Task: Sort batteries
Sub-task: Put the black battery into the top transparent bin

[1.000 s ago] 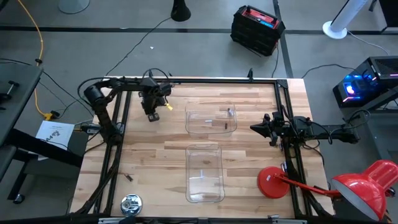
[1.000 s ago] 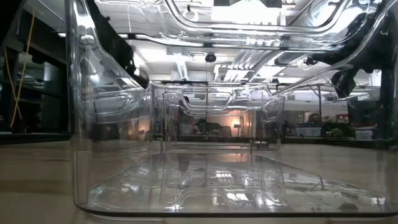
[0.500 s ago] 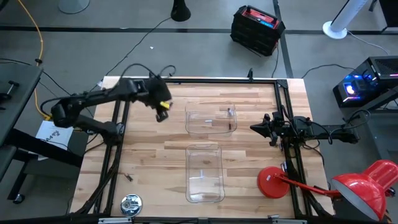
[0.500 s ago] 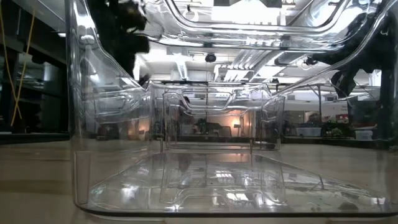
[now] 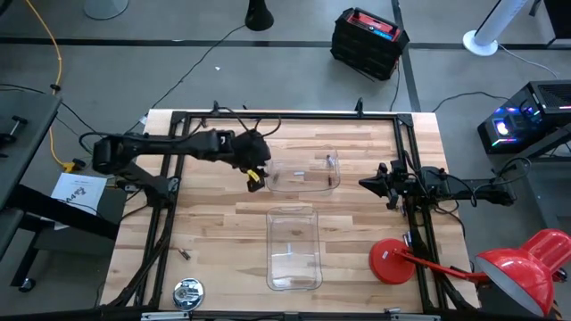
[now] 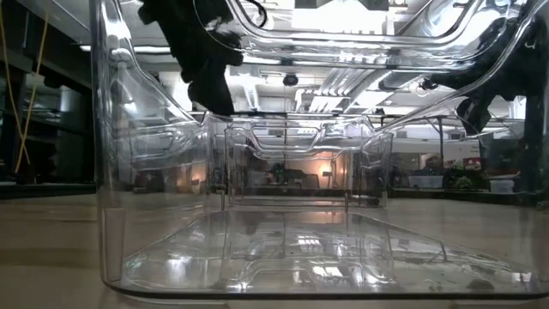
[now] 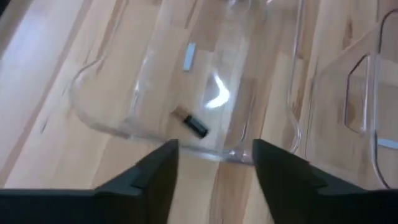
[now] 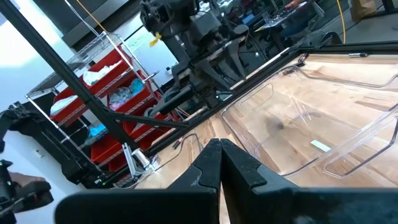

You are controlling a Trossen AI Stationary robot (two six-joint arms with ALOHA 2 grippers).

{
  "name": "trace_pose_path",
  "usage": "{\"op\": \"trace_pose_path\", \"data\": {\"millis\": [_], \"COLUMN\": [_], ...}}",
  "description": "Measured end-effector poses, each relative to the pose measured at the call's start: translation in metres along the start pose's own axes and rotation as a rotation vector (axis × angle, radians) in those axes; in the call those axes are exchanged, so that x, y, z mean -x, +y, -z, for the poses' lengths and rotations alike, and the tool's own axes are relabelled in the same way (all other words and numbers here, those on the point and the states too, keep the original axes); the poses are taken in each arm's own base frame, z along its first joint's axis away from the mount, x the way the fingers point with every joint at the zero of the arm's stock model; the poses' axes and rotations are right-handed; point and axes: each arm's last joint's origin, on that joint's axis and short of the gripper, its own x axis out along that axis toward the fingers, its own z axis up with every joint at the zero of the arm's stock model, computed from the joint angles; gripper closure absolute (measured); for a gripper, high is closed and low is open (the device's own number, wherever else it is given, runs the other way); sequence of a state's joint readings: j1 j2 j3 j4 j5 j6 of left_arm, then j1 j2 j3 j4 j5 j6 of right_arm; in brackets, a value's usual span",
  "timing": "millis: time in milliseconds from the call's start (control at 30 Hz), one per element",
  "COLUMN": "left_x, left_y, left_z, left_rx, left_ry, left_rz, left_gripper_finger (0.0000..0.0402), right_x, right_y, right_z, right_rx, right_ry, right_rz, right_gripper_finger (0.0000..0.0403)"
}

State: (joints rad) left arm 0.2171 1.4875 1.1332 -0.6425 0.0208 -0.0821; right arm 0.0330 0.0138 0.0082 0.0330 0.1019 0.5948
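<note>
Left gripper (image 5: 254, 175) hangs at the near edge of the far clear tray (image 5: 303, 187); right gripper (image 5: 368, 184) waits at the table's right side.

The left gripper's fingers (image 7: 158, 168) are spread, with nothing between them. Just ahead of them, inside the tray's wall, lies one dark battery (image 7: 191, 122) with a brassy end (tilted, flat on the floor). A second, silvery battery (image 7: 189, 56) lies farther in, apart from the first. The second clear tray (image 5: 293, 250) sits beside, toward the table's front. The right gripper's fingers (image 8: 214, 163) are pressed together, holding nothing, pointing toward the far tray. A shiny metal disc (image 5: 188, 290) sits well apart, at the front left corner.
</note>
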Motion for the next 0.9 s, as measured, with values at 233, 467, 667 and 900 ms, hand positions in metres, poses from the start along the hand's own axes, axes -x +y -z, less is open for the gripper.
{"op": "trace_pose_path", "data": {"millis": [233,467,667,900], "left_x": [0.049,0.043,0.039,0.045], "left_y": [-0.011,-0.037,-0.085,-0.144], "left_z": [0.019,0.095,0.146,0.18], "left_rx": [0.142,0.293,0.129,-0.132], "left_ry": [0.356,0.925,1.16,1.106], "left_rz": [-0.039,-0.106,0.053,0.254], "left_gripper_finger": [0.016,0.0181,0.019,0.019], "right_x": [0.0,0.0,0.0,0.0], "right_y": [0.0,0.0,0.0,0.0], "right_z": [0.0,0.0,0.0,0.0], "right_rx": [0.0,0.0,0.0,0.0], "right_ry": [-0.001,0.0,0.0,-0.001], "right_rz": [0.0,0.0,0.0,0.0], "right_gripper_finger": [0.0402,0.0402,0.0402,0.0402]}}
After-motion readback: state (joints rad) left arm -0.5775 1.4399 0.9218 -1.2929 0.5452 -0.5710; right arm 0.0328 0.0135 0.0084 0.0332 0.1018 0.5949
